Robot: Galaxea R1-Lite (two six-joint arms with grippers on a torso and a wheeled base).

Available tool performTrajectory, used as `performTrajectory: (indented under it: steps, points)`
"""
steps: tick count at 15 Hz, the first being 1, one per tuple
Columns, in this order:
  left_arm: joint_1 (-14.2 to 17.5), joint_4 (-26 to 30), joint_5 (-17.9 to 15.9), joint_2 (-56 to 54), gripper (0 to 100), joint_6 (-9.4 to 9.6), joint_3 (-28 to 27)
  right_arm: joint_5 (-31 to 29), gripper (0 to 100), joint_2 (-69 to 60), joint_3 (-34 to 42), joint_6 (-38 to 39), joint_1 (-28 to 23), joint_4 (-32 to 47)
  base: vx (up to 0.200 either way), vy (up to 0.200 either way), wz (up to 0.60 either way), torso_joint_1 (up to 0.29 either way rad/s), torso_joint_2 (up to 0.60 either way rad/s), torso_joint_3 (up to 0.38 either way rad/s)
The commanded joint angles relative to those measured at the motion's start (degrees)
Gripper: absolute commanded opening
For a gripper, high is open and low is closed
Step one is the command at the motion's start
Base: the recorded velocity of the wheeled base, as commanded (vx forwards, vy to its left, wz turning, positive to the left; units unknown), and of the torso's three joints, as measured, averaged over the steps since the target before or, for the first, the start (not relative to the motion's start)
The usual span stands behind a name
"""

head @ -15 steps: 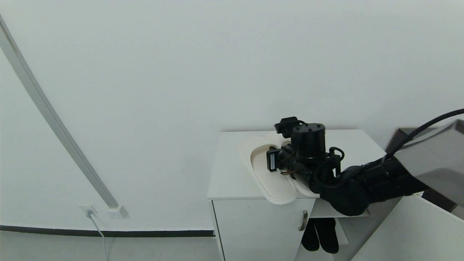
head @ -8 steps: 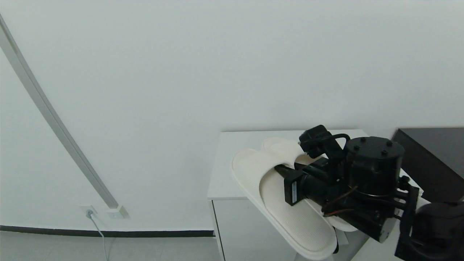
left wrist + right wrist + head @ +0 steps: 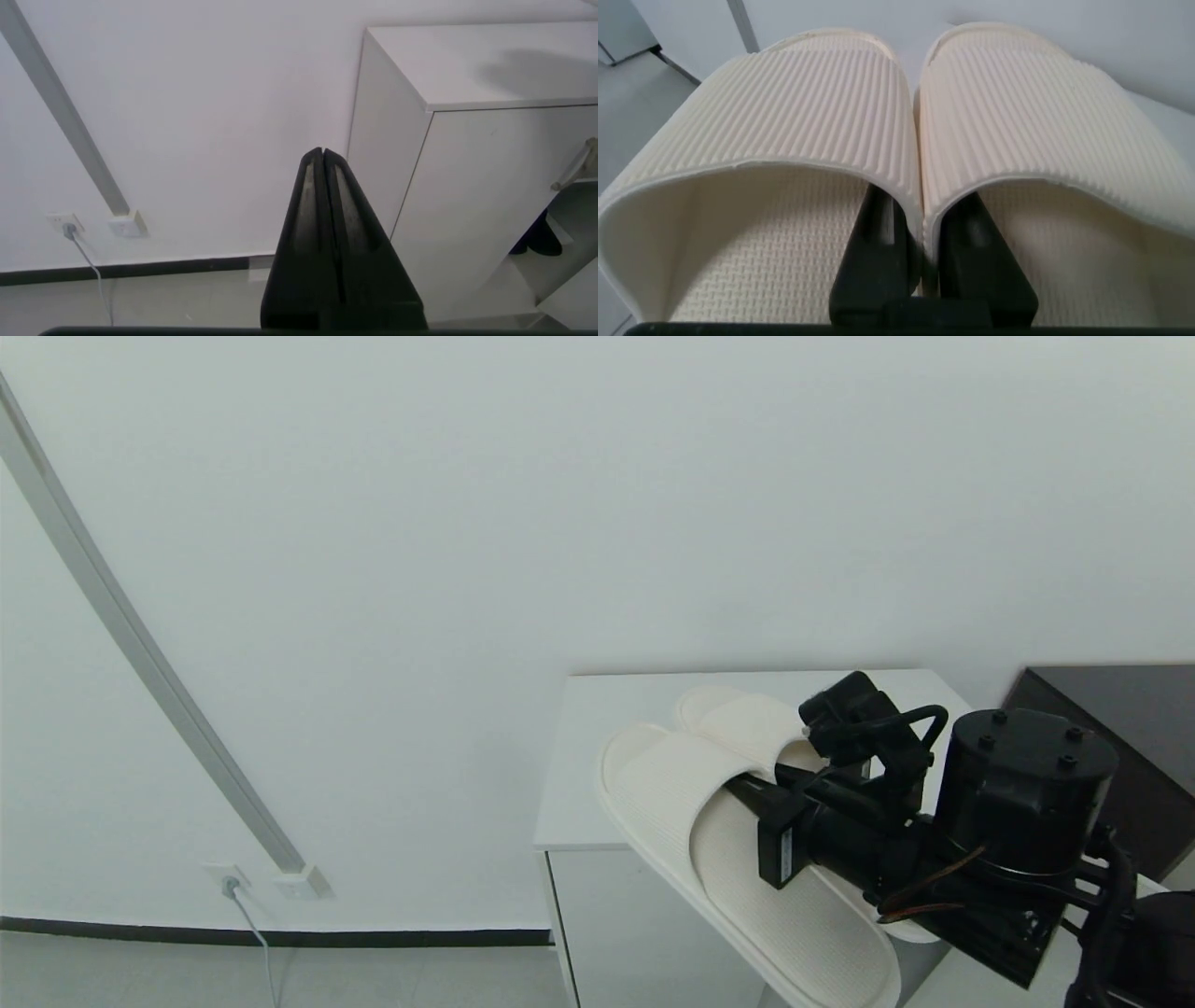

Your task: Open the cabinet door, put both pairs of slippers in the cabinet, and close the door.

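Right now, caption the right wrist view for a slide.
Right gripper clamps the touching inner straps of a cream slipper pair.

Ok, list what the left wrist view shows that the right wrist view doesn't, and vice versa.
Left wrist view: the shut left pincer, a cabinet door with its handle, and wall sockets. Right wrist view: the right pincer pinching the cream slippers together by their adjoining straps. Shared: the white wall.
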Motion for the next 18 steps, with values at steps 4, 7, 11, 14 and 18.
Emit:
performTrajectory:
  steps: [4, 7, 11, 14, 18]
  points:
    - [0.0, 0.0, 0.0, 0.0, 0, -0.09, 0.0, -0.1, 0, 0.5, 0.2, 0.1, 0.0, -0.1, -0.150, 0.000, 0.00, 0.002, 0.00, -0.001]
    - [0.0, 0.0, 0.0, 0.0, 0, -0.09, 0.0, -0.2, 0, 0.4, 0.2, 0.0, 0.0, -0.1, -0.200, 0.000, 0.00, -0.001, 0.00, 0.002]
    - [0.0, 0.0, 0.0, 0.0, 0, -0.18, 0.0, -0.2, 0, 0.5, 0.7, 0.0, 0.1, 0.1, -0.150, 0.000, 0.00, 0.002, 0.00, -0.001]
    - [0.0, 0.0, 0.1, 0.0, 0, -0.18, 0.0, -0.3, 0, 0.5, 1.0, 0.0, 0.1, 0.1, 0.000, 0.000, 0.00, 0.000, 0.00, 0.000]
    - [-0.1, 0.0, 0.1, 0.0, 0, -0.18, 0.0, -0.4, 0, 0.6, 1.1, 0.0, 0.2, 0.1, 0.000, 0.000, 0.00, 0.000, 0.00, 0.000]
